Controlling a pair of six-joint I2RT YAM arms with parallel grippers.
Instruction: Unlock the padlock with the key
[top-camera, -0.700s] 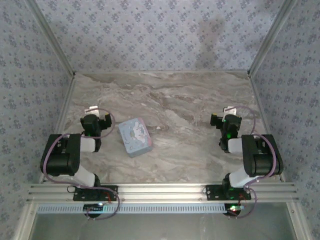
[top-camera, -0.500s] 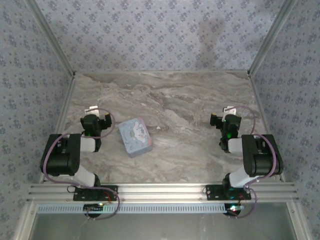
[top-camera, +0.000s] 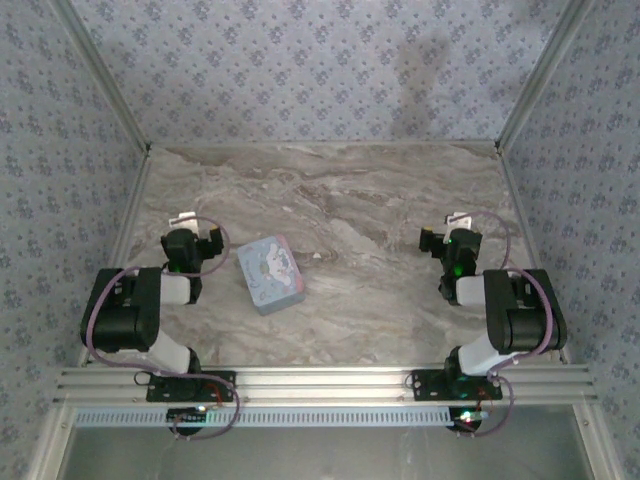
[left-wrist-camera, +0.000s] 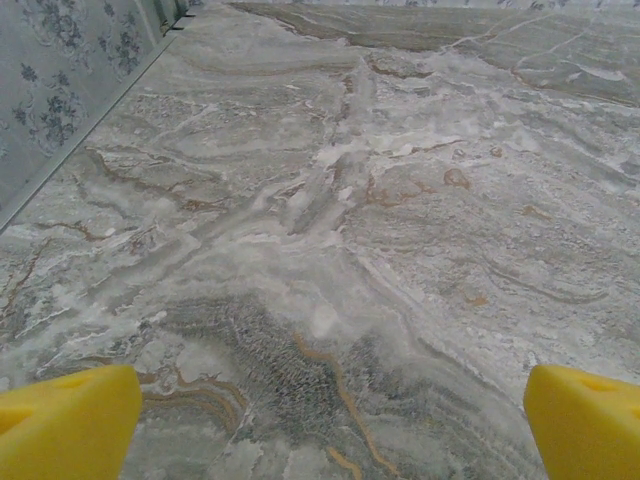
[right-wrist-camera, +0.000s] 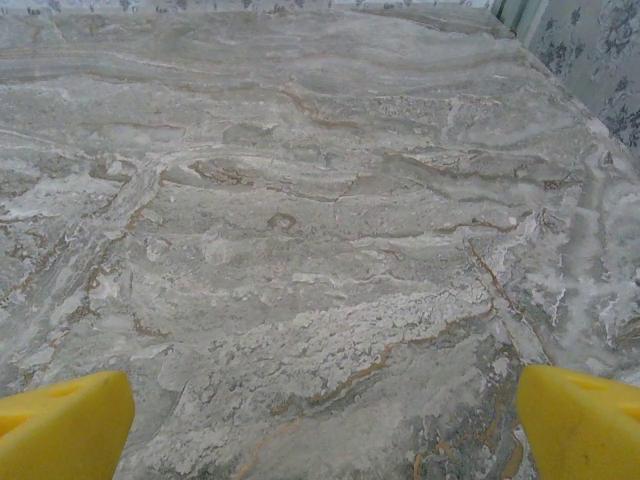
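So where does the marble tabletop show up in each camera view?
Top external: marble tabletop in the middle, walled on three sides.
Left wrist: ahead of the left gripper, left wall at upper left.
Right wrist: ahead of the right gripper, right wall at upper right.
Shared landmark: the floral wallpaper.

The left gripper (left-wrist-camera: 330, 428) has its jaws spread wide, with the yellow fingertips (left-wrist-camera: 62, 422) at 8 and 4 o'clock, above the marble table (left-wrist-camera: 380, 180). A flowered wall (left-wrist-camera: 60, 90) stands at 10 o'clock.
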